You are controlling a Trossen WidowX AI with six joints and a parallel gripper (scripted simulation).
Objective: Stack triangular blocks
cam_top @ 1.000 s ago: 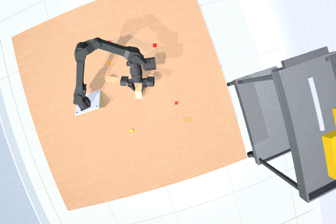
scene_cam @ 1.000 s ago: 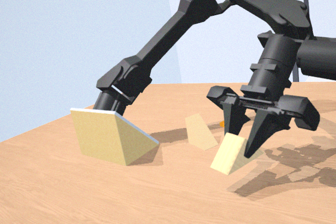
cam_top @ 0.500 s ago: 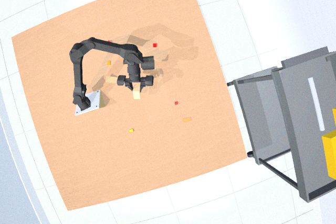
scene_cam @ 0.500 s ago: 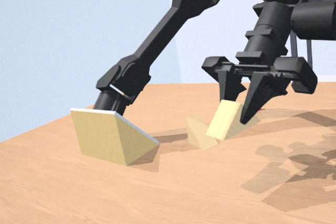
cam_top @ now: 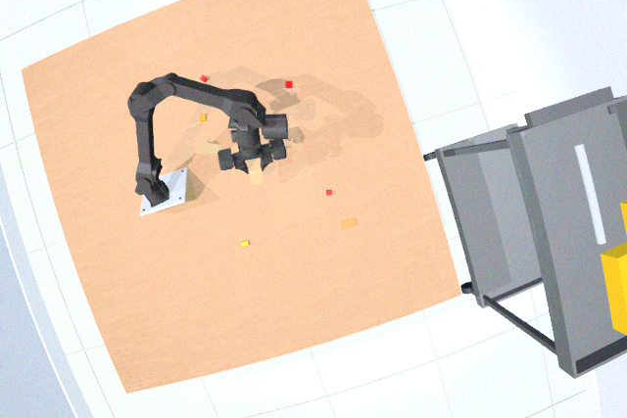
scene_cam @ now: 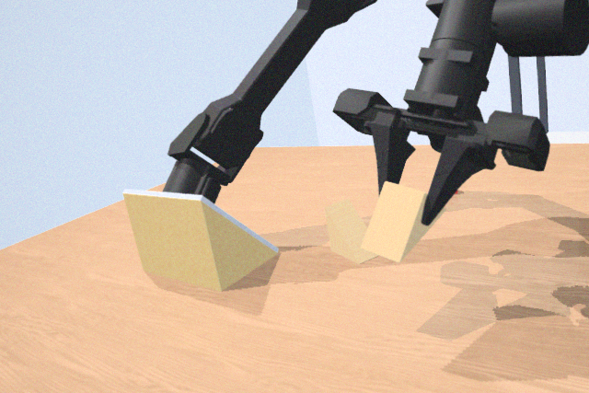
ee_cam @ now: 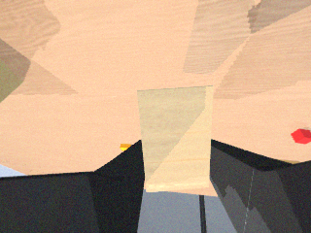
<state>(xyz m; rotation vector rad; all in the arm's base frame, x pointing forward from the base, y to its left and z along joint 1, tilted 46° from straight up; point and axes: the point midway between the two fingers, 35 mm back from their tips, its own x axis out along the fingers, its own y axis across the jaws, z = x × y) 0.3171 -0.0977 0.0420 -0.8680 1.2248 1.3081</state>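
Observation:
My gripper (cam_top: 255,168) (scene_cam: 404,208) (ee_cam: 171,144) is shut on a pale wooden triangular block (cam_top: 256,177) (scene_cam: 392,226) (ee_cam: 170,114), one finger at each end. It holds the block above the table (cam_top: 304,276) (scene_cam: 309,340). In the exterior view the block looks tilted, and the finger hides part of its right end. The other triangular block (cam_top: 208,147) (scene_cam: 346,231) rests on the table, left of the held one in the top view. In the exterior view the held block overlaps its lower right side, but the two look apart in the top view. It is not in the wrist view.
The arm's wedge-shaped base (cam_top: 174,188) (scene_cam: 176,236) stands to the left. Small red cubes (cam_top: 288,83) (cam_top: 328,192) (cam_top: 203,78), an orange block (cam_top: 203,117), a yellow block (cam_top: 245,243) and a flat orange piece (cam_top: 348,223) lie around the table. A grey cart (cam_top: 552,252) stands beyond the right edge.

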